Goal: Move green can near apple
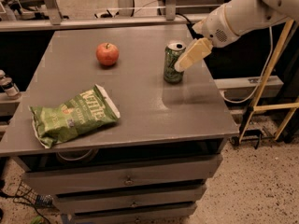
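The green can (171, 65) stands upright on the right half of the grey table (140, 94), towards the far side, its silver top and pull tab facing up. The apple (107, 54) sits to its left at about the same depth, well apart from it, with bare tabletop between them; its stem points up.

The gripper (188, 59) is at the can's right side, level with the upper part of the can. Its pale tip slants down and to the left and overlaps the can's right edge. Whether it touches the can, I cannot tell, but it is open and not grasping it. The white arm (243, 15) reaches in from the upper right, above the table's far right corner.

A flat green chip bag (72, 118) lies on the near left part of the table, well apart from both the can and the apple, one end close to the near left edge. Under the tabletop, drawers (126, 181) are stacked one above another. To the right of the table a yellow frame (267, 76) stands on the speckled floor (261, 181).
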Robot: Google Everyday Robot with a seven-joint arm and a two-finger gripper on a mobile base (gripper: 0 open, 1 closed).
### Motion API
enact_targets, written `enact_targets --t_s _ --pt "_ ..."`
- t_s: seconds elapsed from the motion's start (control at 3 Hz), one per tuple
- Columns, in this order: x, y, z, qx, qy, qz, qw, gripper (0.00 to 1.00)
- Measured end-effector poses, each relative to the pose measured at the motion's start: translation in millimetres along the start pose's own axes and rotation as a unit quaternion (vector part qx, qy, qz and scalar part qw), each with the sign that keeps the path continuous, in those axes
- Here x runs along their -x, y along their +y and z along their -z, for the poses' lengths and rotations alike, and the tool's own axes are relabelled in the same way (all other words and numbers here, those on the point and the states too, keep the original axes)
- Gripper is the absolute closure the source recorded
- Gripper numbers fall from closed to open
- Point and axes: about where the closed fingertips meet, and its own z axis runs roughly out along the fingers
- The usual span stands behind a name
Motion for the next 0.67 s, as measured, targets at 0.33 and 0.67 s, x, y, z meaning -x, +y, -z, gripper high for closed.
enact_targets --t_s 0.33,0.67 --pt "2.1 0.3 -24.8 0.026 -0.005 -0.006 0.9996 0.00" --pt "6.0 5.3 -39.8 0.042 -0.004 -0.005 0.9991 0.16"
